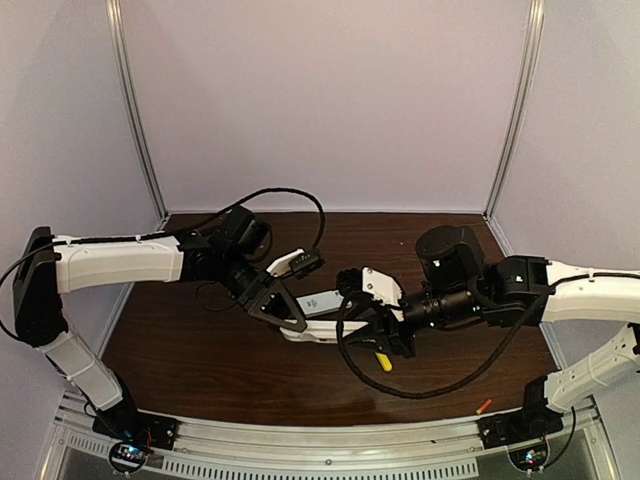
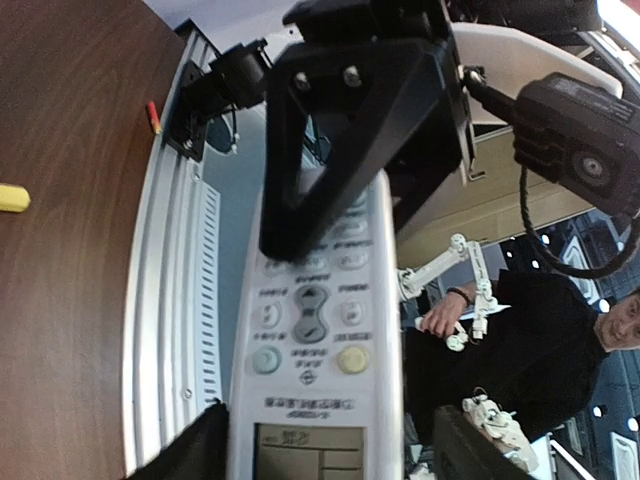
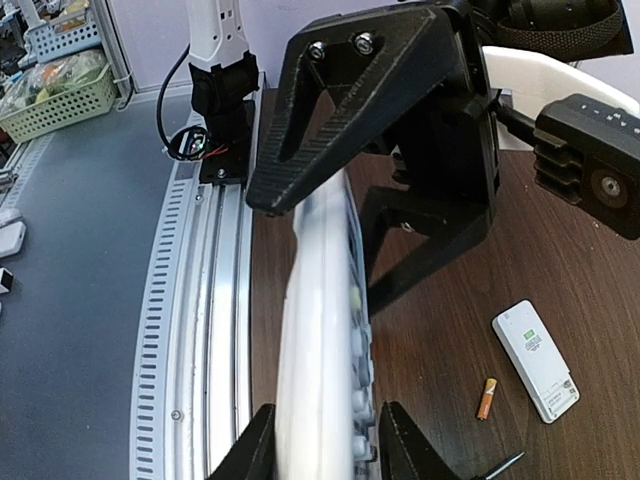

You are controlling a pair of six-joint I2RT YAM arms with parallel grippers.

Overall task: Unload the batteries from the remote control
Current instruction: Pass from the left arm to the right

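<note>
- robotics lab for sure: dark wooden table [image 1: 200,365] boxed in by pale panels [image 1: 330,100] on aluminium posts [image 1: 135,110]
- someone in black [image 2: 545,350] working a small white arm [image 2: 450,262]
- basket [image 3: 55,95] of clutter, grey floor [image 3: 80,300]

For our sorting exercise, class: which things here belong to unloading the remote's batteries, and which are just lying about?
Job: long white plastic remote control; slim orange-red cylindrical batteries.
Lying about: yellow-handled screwdriver; small white rectangular box-like device.
</note>
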